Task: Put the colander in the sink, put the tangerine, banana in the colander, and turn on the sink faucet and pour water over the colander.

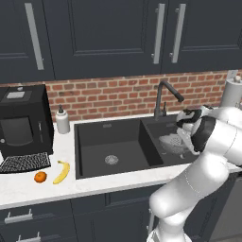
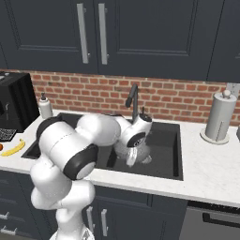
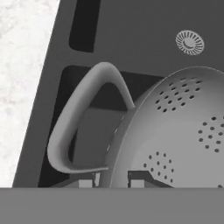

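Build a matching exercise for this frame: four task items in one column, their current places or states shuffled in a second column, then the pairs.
Things:
1. colander
2. banana
3. tangerine
4. hand

Places or states:
A. on the white counter, left of the sink, curved and yellow
B. in the smaller right basin
C. open around the colander's rim
D. on the counter just left of the banana

Pairs: 1-B, 2-A, 3-D, 4-C

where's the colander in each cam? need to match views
Left base view: colander right of centre, in the sink's smaller right basin.
Right base view: colander at centre, mostly behind the arm's wrist.
Hand view: colander at lower right, loop handle to its left.
Shared landmark in both base views: the faucet.
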{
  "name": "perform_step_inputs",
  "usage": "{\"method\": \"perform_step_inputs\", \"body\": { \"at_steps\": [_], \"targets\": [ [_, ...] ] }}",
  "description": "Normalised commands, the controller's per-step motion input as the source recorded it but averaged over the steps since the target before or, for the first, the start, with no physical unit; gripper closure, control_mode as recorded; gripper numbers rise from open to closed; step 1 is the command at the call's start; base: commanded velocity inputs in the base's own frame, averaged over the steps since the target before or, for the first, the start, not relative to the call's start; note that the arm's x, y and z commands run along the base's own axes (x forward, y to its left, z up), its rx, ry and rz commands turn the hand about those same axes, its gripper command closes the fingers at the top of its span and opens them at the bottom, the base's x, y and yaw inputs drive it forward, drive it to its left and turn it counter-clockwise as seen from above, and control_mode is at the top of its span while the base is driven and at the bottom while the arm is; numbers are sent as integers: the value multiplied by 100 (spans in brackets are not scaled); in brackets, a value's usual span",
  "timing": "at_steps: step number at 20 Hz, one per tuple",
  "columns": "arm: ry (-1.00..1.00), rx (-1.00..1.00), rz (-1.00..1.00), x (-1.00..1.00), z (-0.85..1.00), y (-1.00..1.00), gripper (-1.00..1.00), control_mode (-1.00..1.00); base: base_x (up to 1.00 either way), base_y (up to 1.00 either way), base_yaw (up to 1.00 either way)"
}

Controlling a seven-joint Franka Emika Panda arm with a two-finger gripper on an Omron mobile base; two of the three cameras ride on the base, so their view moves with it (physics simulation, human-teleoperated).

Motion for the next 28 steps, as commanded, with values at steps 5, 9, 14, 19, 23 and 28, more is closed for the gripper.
{"method": "perform_step_inputs", "body": {
  "at_steps": [5,9,14,19,23,28],
  "targets": [
    [1,0,0,26,-31,0,100,-100,0,0,0],
    [0,0,0,36,-21,0,100,-100,0,0,0],
    [0,0,0,36,-21,0,100,-100,0,0,0],
    [0,0,0,32,-24,0,100,-100,0,0,0],
    [0,0,0,27,-30,0,100,-100,0,0,0],
    [0,-1,0,13,-29,0,100,-100,0,0,0]
  ]
}}
